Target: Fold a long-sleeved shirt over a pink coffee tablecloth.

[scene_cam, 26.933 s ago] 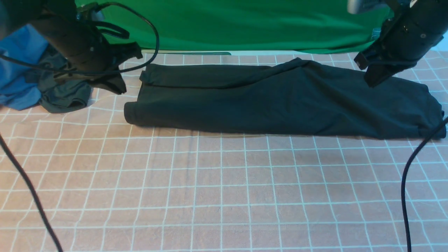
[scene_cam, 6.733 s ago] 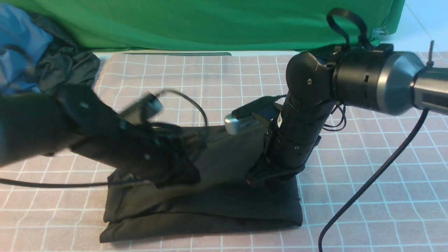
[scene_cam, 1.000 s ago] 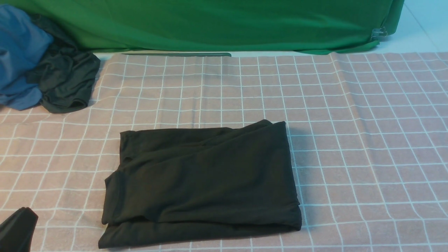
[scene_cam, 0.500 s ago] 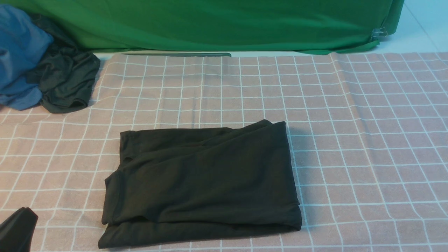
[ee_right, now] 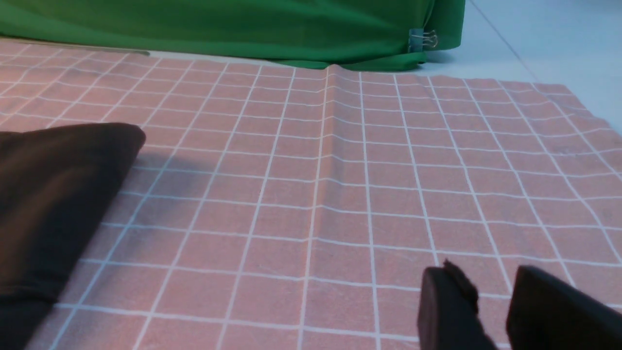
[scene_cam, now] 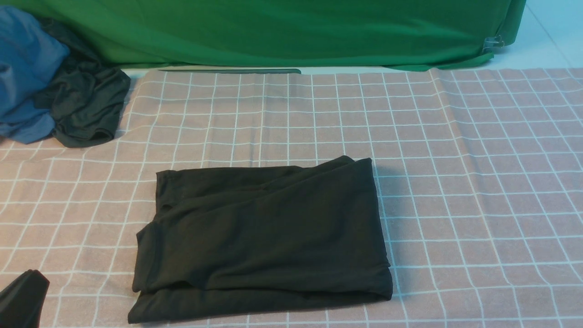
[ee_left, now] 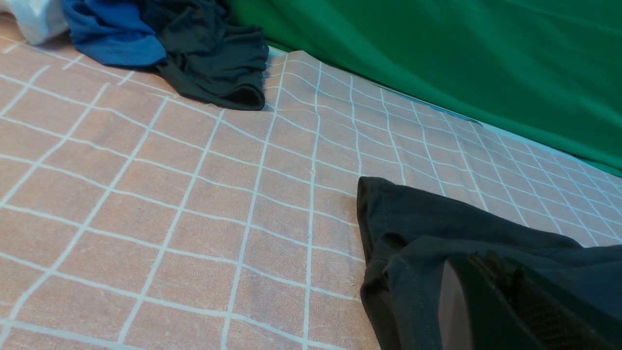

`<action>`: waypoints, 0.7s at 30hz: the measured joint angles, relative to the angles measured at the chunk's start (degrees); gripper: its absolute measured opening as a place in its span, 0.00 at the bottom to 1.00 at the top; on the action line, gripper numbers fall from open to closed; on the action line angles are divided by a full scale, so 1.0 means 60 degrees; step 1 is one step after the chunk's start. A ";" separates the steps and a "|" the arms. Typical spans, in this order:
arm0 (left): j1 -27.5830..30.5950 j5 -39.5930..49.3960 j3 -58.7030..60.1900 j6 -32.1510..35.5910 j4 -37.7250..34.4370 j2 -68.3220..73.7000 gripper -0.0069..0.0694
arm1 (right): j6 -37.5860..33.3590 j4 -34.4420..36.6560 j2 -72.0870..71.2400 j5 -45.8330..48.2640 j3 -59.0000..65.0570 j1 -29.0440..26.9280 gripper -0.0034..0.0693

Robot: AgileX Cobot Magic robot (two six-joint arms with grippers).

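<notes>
The long-sleeved shirt (scene_cam: 264,237) lies folded into a black, roughly square stack on the pink coffee tablecloth (scene_cam: 455,159), near its front middle. No print shows on it. Only the tip of my left gripper (scene_cam: 25,296) is in the front view, at the bottom left corner, well clear of the shirt. In the left wrist view that gripper (ee_left: 478,265) is shut and empty, with the shirt's edge (ee_left: 413,218) behind it. My right gripper (ee_right: 491,291) hovers over bare tablecloth (ee_right: 340,170), open a little with nothing between its fingers. The shirt's right edge (ee_right: 53,194) lies off to its side.
A blue garment (scene_cam: 23,68) and a smaller dark garment (scene_cam: 86,109) are heaped at the far left. A green cloth (scene_cam: 291,32) hangs along the back, held by a clip (scene_cam: 493,43). The tablecloth's right edge (ee_right: 583,112) meets a pale surface.
Nothing has moved in the last second. Before that, the shirt went from a long strip at the back to a folded stack in front, and both arms drew back off it.
</notes>
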 joint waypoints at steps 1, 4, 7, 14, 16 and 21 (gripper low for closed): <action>0.0000 0.0000 0.0000 0.0000 0.0000 0.0000 0.11 | -0.0666 0.0503 0.0000 0.0000 0.0000 -0.0066 0.37; 0.0000 0.0000 0.0000 0.0000 0.0000 0.0000 0.11 | -0.1315 0.0993 0.0000 0.0000 0.0000 -0.0109 0.37; 0.0000 0.0000 0.0000 0.0000 0.0000 0.0000 0.11 | -0.1509 0.1139 0.0000 0.0000 0.0000 -0.0126 0.37; 0.0000 0.0000 0.0000 0.0000 0.0000 0.0000 0.11 | -0.1605 0.1189 -0.0084 0.0000 0.0000 -0.0138 0.37; 0.0000 0.0009 0.0000 0.0000 0.0000 0.0000 0.11 | -0.1636 0.1189 -0.0183 -0.0008 0.0000 -0.0147 0.37; 0.0000 -0.0002 0.0000 0.0000 0.0000 -0.0007 0.11 | -0.1690 0.1192 -0.0226 -0.0008 0.0000 -0.0166 0.37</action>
